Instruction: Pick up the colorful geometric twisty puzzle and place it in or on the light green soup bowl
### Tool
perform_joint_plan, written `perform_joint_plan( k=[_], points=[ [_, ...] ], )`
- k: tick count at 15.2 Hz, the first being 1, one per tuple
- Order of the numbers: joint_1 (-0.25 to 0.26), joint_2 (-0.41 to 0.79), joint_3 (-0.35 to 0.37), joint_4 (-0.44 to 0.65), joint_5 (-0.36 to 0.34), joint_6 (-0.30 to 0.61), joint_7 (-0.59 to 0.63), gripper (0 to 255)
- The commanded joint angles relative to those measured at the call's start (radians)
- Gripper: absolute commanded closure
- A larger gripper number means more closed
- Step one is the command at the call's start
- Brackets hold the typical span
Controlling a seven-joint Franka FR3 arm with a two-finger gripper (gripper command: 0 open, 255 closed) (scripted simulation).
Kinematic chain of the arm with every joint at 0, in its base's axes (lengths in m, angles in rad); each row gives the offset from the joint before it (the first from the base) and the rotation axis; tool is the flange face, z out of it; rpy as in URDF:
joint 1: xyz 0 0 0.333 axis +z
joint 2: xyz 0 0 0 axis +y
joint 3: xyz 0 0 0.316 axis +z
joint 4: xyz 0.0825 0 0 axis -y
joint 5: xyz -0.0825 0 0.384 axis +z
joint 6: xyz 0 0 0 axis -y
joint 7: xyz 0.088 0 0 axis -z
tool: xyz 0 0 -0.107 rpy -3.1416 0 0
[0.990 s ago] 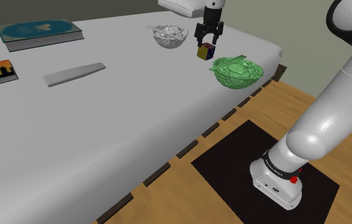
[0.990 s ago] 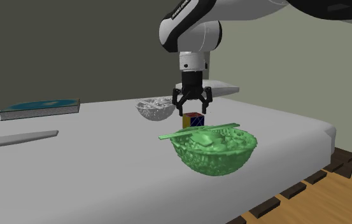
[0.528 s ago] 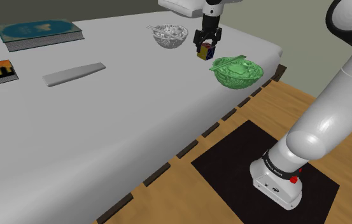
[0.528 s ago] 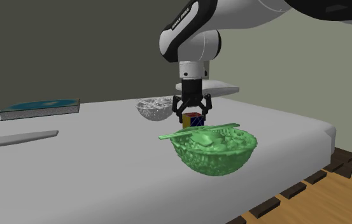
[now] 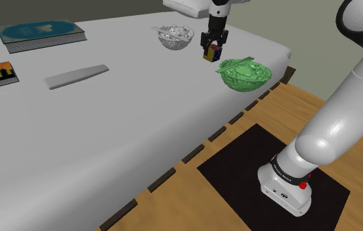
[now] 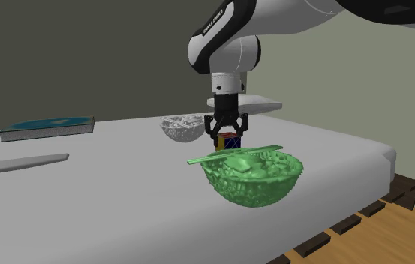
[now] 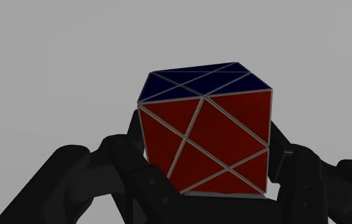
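Red triangles split by pale seams cover the face of the twisty puzzle turned toward the wrist camera, with a dark-blue face above it. The black pincer pinches it, one finger pressed on each side. The puzzle is at the far end of the bed; whether it rests on the grey surface or hangs just clear of it I cannot tell.

In the shoulder view, the green bowl stands just to the puzzle's right and nearer, apart from it. The bowl is close to the bed's rounded right edge, with wooden floor beyond. A pale grey bowl stands near on the far left. A wide bare stretch of bed opens toward the near left. Well apart on the left lie a flat grey strip and a blue-covered book.
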Motion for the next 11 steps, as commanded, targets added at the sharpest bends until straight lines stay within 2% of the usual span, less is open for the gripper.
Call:
perform_joint_plan(
  k=[1, 7, 11],
  points=[
    [0.0, 0.0, 0.0, 0.0, 0.0, 0.0, 0.0, 255],
    [0.0, 0.0, 0.0, -0.001, 0.0, 0.0, 0.0, 255],
    [0.0, -0.002, 0.0, 0.051, 0.0, -0.053, -0.001, 255]
  ],
)
